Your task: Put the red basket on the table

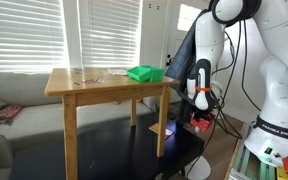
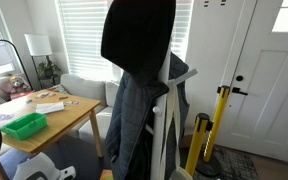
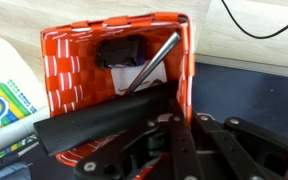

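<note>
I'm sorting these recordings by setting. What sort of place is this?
Most likely a living room in a home: a sofa sits below windows with blinds, a table lamp stands in the corner, and there is a white panelled entry door.

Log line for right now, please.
gripper: low beside table | red basket: under gripper, not on table | green basket: on table | jaws: unclear
</note>
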Controlling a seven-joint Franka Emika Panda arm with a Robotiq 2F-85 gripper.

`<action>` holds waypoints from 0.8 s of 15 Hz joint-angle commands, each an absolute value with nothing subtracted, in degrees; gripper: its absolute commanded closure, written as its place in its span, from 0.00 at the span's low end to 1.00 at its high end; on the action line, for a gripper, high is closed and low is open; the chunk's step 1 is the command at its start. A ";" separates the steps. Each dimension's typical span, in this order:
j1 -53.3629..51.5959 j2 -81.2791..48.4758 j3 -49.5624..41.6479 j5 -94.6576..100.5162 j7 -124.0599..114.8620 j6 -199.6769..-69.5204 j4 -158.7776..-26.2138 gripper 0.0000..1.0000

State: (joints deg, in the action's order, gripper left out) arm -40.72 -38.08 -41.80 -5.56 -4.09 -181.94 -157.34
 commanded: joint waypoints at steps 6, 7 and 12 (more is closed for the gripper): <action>-58.15 -41.14 -50.88 -5.64 -5.33 -177.92 -157.11 0.99; -60.07 -41.83 -52.03 -5.51 -5.77 -177.36 -157.12 0.99; -65.37 -43.83 -54.85 -3.87 -5.04 -175.41 -157.15 0.99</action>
State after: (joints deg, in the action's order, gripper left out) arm -62.25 -42.21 -52.78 -5.58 -4.88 -176.73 -157.17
